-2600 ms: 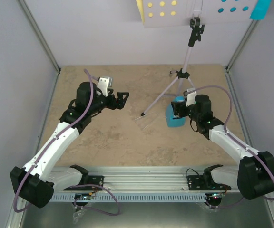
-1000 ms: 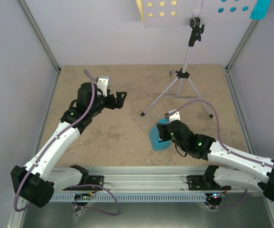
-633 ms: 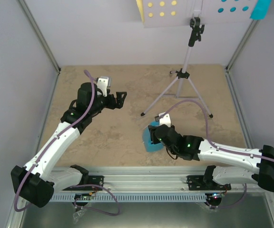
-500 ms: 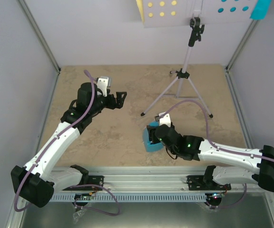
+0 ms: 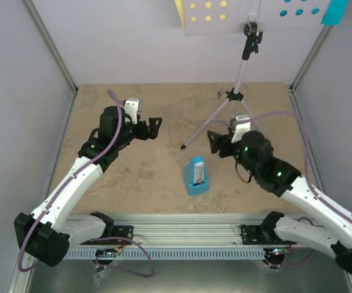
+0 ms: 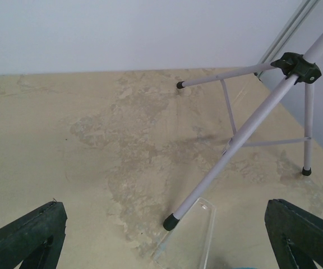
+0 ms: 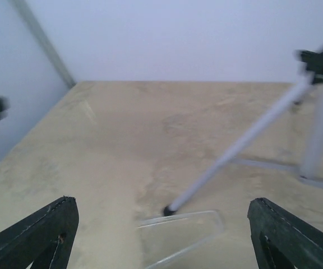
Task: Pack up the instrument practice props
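The small blue metronome (image 5: 195,176) sits on the bench (image 5: 133,183) close to the front edge, about midway along it, with nothing gripping it. The right hand (image 5: 214,143) hangs above the bench behind it and a little to its right, well clear of it. Its fingers are spread wide with nothing between them. The left hand (image 5: 156,128) hovers over the left half of the bench, its fingers also wide apart and empty.

The pale lilac music stand (image 5: 234,94) stands toward the back right corner, its legs splayed. One foot reaches toward the middle of the bench. Just beside that foot a clear plastic piece (image 6: 198,230) lies flat. Up on the stand's holed desk (image 5: 249,15), the yellow sheet (image 5: 179,12) shows at the left end and the cyan sheet (image 5: 335,11) at the right.
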